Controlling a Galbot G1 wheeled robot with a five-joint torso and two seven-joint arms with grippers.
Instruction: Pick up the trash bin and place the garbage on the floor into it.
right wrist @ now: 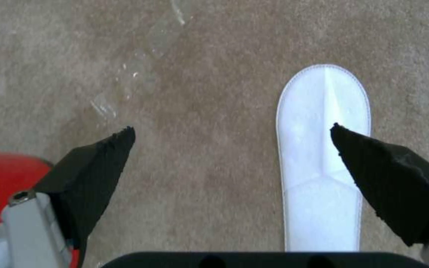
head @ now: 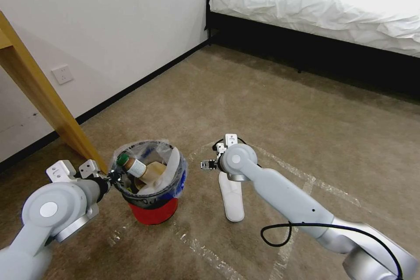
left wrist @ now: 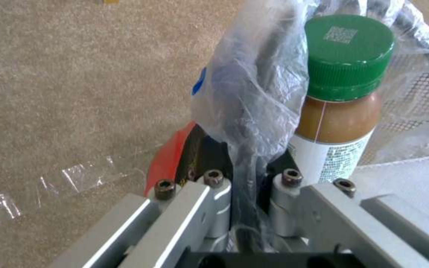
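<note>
The small round red trash bin (head: 151, 210), lined with a crinkled clear plastic bag, stands on the beige-brown short-pile carpet floor (head: 271, 96) with its rim pinched by the left claw (head: 114, 178); in the left wrist view the left claw (left wrist: 247, 186) has its fingers drawn together on the bin's wall and bag. Inside the bin sits a green-capped bottle of brown liquid with a white label (left wrist: 341, 100), leaning just inside the rim by the claw, alongside a brown paper item (head: 153, 170).

The one piece of garbage left beside the bin is a flat white slipper (head: 232, 199), lying on the carpet just on the bin's right side, near a pale strip of worn tape (head: 302, 175). The right claw (head: 209, 165) hangs between bin and slipper, its black fingers (right wrist: 100, 163) spread wide apart and holding nothing. In the right wrist view the slipper (right wrist: 324, 156) runs lengthwise away from the camera, its long axis roughly square to the claw's opening line, and it lies under one finger rather than centred between the two. The right arm is plainly the nearer one; judging from this, it needs to shift sideways away from the bin to straddle the slipper's narrow width.
</note>
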